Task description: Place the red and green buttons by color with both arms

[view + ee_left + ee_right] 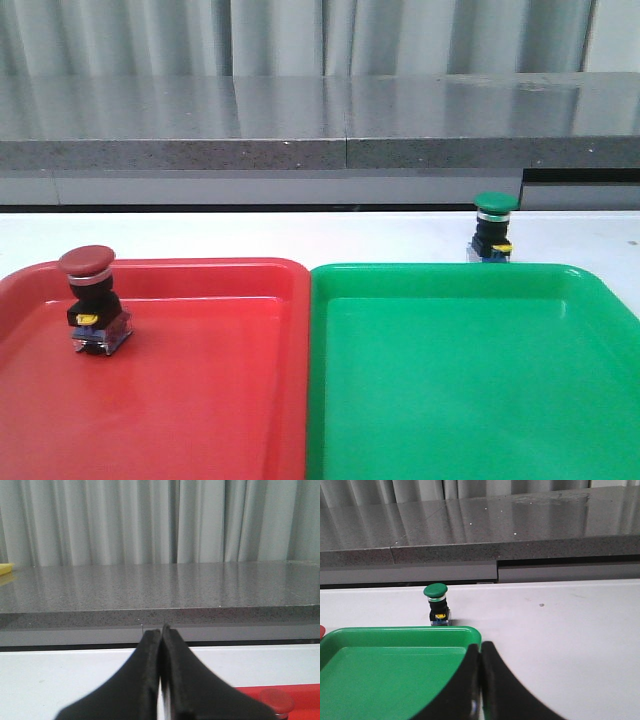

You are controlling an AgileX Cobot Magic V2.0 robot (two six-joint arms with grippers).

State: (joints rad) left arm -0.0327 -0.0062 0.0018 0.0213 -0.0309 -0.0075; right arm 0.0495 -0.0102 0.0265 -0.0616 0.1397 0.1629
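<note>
Red first: on my front feed the red button (90,301) stands upright inside the red tray (200,400), near its far left corner, dark red cap up, black body beneath, a yellow tab facing me and the clear-blue base flat on the tray floor. I also catch the edge of that cap in my left wrist feed, low in the corner, blurred (274,701).

The green button (494,229) is not in a tray. It stands upright on the white table (250,235), just beyond the far rim of the green tray (470,390), toward that tray's right half. My right wrist feed shows the same thing (436,604): green cap, black body, yellow tab, bluish base, sitting on the table right by the tray's (395,670) far edge; I cannot tell whether it touches the rim.

The two trays lie side by side with their rims meeting, red on the left, green on the right.

Neither arm appears on the front feed. The left gripper (161,635) has its black fingers pressed together with nothing between them. The right gripper (480,647) is likewise closed and empty, above the green tray's corner.

Beyond the table runs a grey speckled ledge (320,125), with pale curtains (300,35) behind it.
</note>
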